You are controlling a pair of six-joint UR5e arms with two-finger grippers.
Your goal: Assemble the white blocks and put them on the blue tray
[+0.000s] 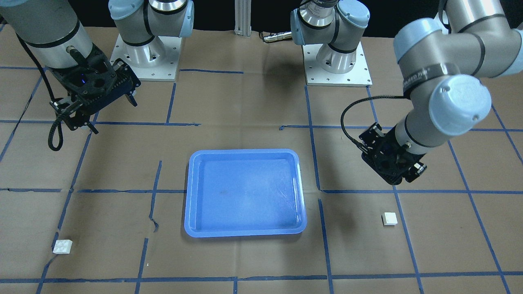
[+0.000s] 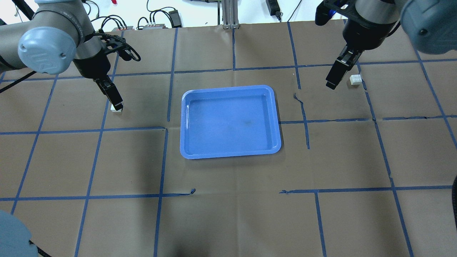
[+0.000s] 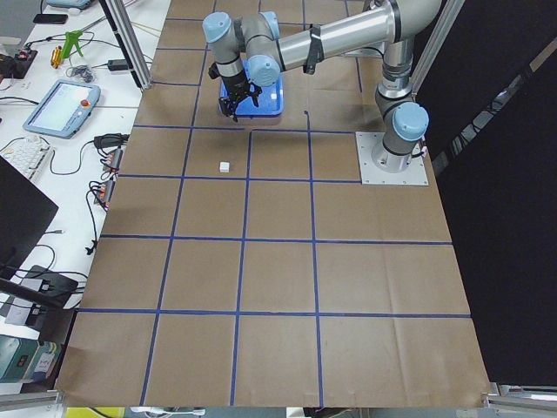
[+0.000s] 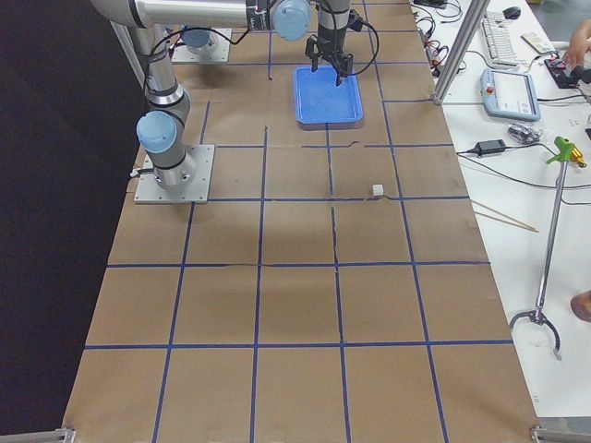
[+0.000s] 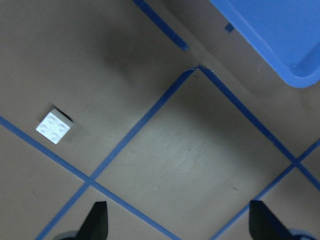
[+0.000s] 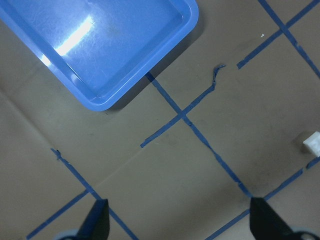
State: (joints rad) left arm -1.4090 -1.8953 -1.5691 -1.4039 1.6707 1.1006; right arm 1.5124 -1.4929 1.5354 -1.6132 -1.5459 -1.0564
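Front camera, nearest first.

Right white block [image 1: 62,246]: studs up, on the brown paper [image 1: 253,261], at the end of a blue tape line [image 1: 65,212], well apart from the tray.

Left white block [image 1: 389,219]: on the paper just beside another tape line, on the tray's other side. Four studs face up in the left wrist view.

Blue tray [image 1: 245,234]: centre of the table, between the two blocks, touching neither.

Left gripper [image 2: 117,103]: above the paper near the left white block, fingers [image 5: 97,222] spread wide, nothing between them.

Right gripper [image 2: 332,82]: fingers [image 6: 98,220] likewise spread, holding nothing, right white block off to one side.

Lettering on the left arm's wrist band [image 1: 416,76]: too blurred to read.
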